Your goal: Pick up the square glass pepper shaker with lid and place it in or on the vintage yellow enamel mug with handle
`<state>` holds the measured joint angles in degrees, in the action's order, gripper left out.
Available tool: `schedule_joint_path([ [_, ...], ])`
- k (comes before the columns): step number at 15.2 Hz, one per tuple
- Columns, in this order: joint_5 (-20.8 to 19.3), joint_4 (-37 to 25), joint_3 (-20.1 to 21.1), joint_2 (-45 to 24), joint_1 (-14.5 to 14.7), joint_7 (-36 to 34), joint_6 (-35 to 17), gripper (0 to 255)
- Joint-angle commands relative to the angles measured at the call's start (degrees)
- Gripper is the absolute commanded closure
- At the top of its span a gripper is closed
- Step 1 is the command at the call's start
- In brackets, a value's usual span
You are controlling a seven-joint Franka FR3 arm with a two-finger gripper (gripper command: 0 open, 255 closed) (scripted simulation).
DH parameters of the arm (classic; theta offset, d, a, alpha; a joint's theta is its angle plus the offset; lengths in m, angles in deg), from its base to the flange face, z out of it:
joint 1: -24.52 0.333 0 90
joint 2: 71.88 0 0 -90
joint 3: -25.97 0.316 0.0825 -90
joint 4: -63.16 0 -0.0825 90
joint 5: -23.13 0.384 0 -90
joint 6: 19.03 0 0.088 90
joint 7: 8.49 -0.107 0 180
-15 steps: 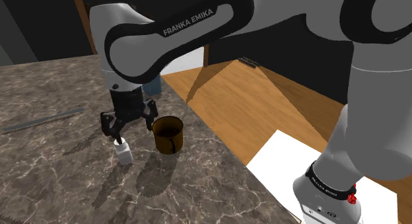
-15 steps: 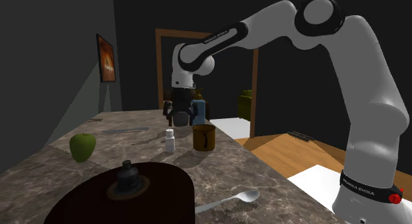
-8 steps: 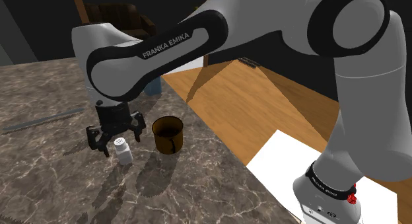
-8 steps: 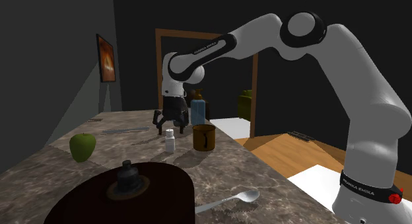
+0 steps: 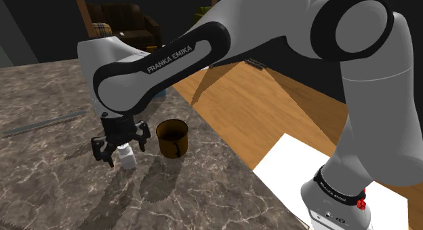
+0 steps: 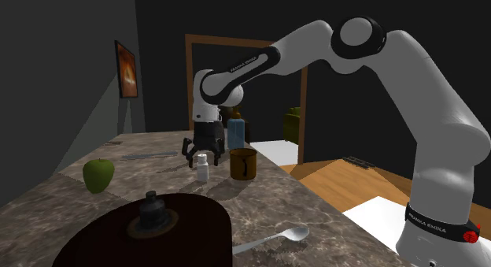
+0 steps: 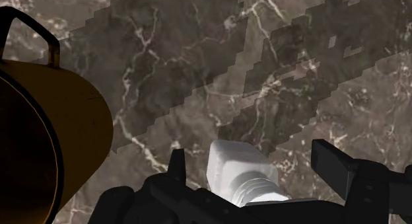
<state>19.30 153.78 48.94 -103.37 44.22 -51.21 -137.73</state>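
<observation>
The pepper shaker [image 5: 127,158] is a small white square bottle with a lid, standing upright on the dark marble counter [image 5: 47,188]. My gripper [image 5: 124,151] is lowered over it, open, with one finger on each side and neither touching it. In the wrist view the shaker [image 7: 236,168] sits between the fingertips [image 7: 177,164], nearer one than the other. The mug [image 5: 173,137] is dark yellow-brown with a handle and stands upright just beside the shaker, toward the shoulder view's right. From the second exterior view the gripper [image 6: 201,154] hangs over the shaker [image 6: 203,169], with the mug [image 6: 243,164] to its right.
A green apple [image 6: 98,175], a dark round lidded dish [image 6: 149,222] and a spoon [image 6: 275,237] lie nearer the second exterior camera. A blue bottle [image 6: 235,134] stands behind the mug. A long flat grey utensil [image 5: 44,123] lies on the counter. The counter edge drops to wood floor [image 5: 271,113].
The gripper shifted a little above the shaker, then came down so that its open fingers straddle the shaker. Shaker and mug have stayed put.
</observation>
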Motion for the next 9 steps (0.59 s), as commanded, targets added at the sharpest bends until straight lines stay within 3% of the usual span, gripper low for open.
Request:
schedule_joint_path([
  [1,0.00,0.03,0.00,0.00,0.00,0.00,-0.04,0],
  [3,0.00,0.02,0.00,0.00,0.00,0.00,-0.03,0],
  [4,0.00,0.02,0.00,0.00,0.00,0.00,-0.03,255],
  [9,0.00,0.02,0.00,0.00,0.00,0.00,-0.02,255],
])
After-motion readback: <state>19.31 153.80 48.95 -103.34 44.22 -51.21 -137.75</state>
